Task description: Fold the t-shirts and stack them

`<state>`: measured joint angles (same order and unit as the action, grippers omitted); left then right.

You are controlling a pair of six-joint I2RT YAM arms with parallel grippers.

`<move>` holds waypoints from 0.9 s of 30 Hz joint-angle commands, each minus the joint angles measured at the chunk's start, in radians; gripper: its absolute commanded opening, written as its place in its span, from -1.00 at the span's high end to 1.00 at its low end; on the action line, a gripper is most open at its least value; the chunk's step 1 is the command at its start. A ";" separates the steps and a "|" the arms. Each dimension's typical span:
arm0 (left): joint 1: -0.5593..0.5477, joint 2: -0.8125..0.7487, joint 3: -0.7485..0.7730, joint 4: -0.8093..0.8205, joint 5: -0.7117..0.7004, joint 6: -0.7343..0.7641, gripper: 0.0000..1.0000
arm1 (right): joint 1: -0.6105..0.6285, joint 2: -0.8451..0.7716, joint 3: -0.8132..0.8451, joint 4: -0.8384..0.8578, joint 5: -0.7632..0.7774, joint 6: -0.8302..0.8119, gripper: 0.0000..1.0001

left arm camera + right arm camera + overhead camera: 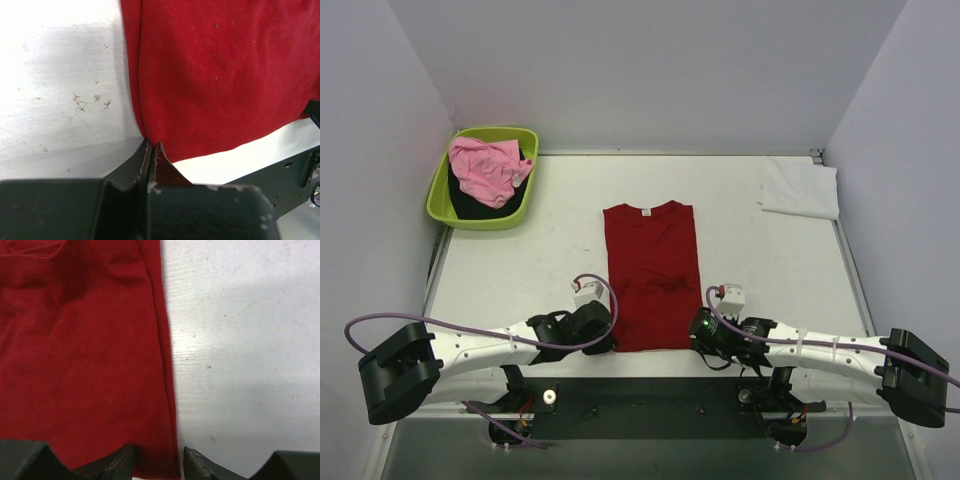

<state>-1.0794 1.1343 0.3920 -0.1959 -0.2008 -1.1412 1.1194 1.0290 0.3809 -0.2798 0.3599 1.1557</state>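
Now: taking hold of the red shirt's hem for the upward fold.
The left fingers point(136, 172) are clamped on the lower-left hem corner of the red shirt point(652, 275), which lies flat mid-frame on the worktop point(520, 270). The right fingers point(119, 462) stand apart astride the lower-right corner. By my judgement the right must pinch next, then both lift the hem toward the collar. From above, the wrists hide both corners, and the pink shirt point(485, 168) mostly buries the black shirt point(470, 205) at upper left.
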 commanded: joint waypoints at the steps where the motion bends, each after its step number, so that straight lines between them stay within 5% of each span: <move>1: -0.007 0.018 -0.050 -0.088 -0.003 0.011 1.00 | -0.004 0.029 -0.027 0.024 -0.010 0.016 0.18; 6: -0.007 0.005 -0.065 -0.085 -0.003 0.001 1.00 | -0.004 0.052 -0.037 0.056 -0.027 0.021 0.32; 12: -0.007 -0.039 -0.094 -0.091 -0.006 -0.011 1.00 | -0.004 0.062 -0.033 0.050 -0.036 0.027 1.00; 27: -0.117 -0.254 -0.104 -0.232 -0.087 -0.109 1.00 | 0.117 -0.014 0.051 -0.096 0.062 0.046 1.00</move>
<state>-1.1656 0.9134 0.2810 -0.2722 -0.2375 -1.2240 1.2087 1.0306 0.3737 -0.2508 0.3374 1.2053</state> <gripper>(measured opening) 0.026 0.056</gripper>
